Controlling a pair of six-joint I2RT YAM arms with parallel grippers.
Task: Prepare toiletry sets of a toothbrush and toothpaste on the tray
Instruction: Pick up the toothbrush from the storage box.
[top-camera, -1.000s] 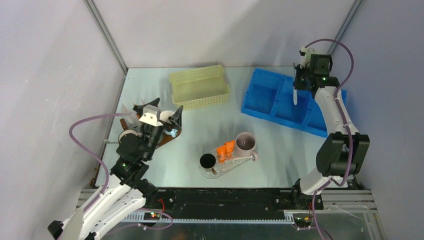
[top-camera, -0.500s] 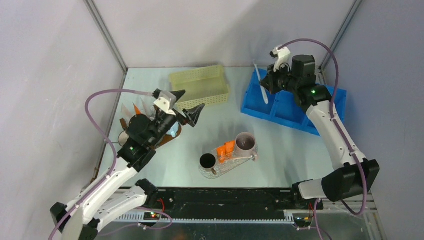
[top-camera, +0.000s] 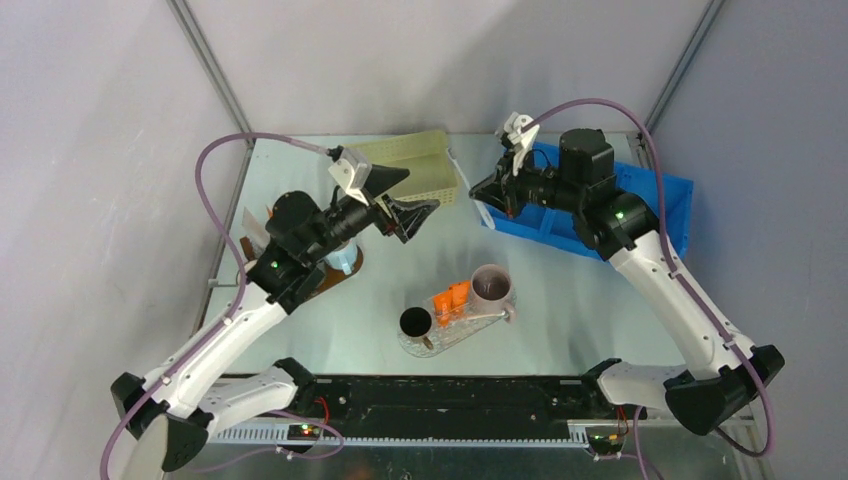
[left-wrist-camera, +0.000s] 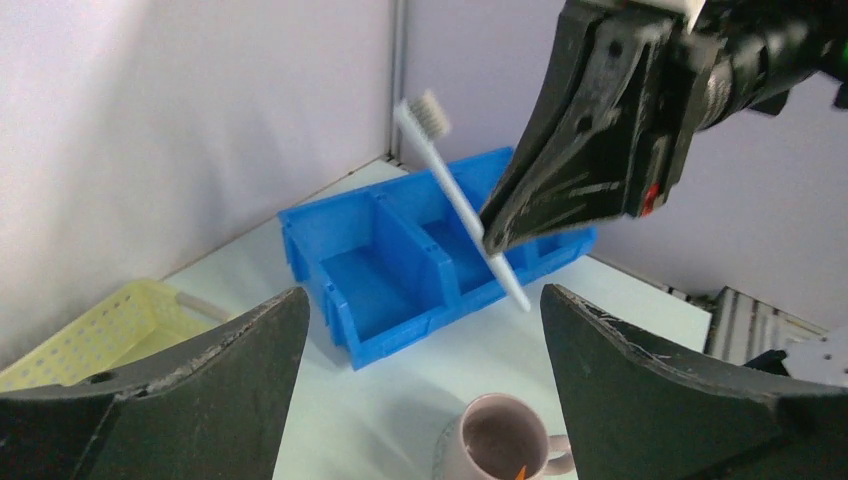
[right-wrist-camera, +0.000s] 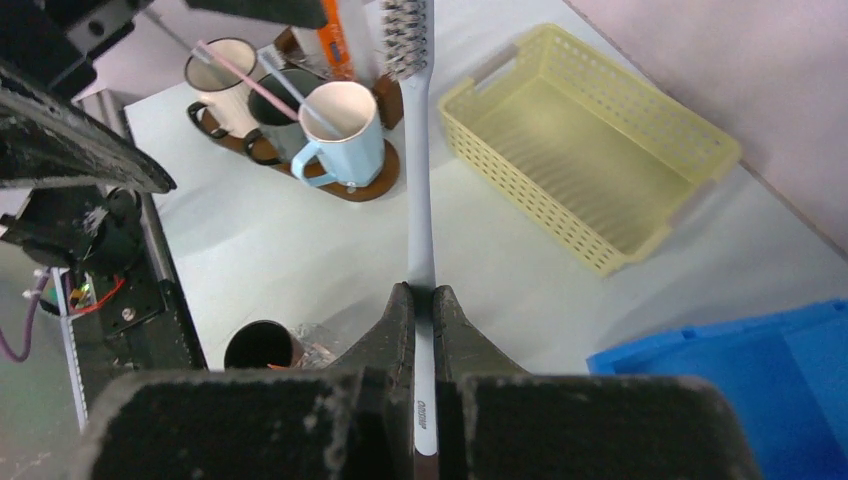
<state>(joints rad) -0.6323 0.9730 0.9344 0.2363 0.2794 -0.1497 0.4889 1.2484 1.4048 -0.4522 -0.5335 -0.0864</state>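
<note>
Pinching the white toothbrush near its handle end, the right gripper has its jaws tight on it, bristles sticking out away from the wrist. Brush is up in the air, off the table, roughly between the yellow basket and the blue bin. Left gripper hangs close by, jaws spread wide, nothing in them. On the clear tray, orange tubes sit between a black mug and a pink mug. A pink toothbrush pokes out of the mugs around the light blue mug.
</note>
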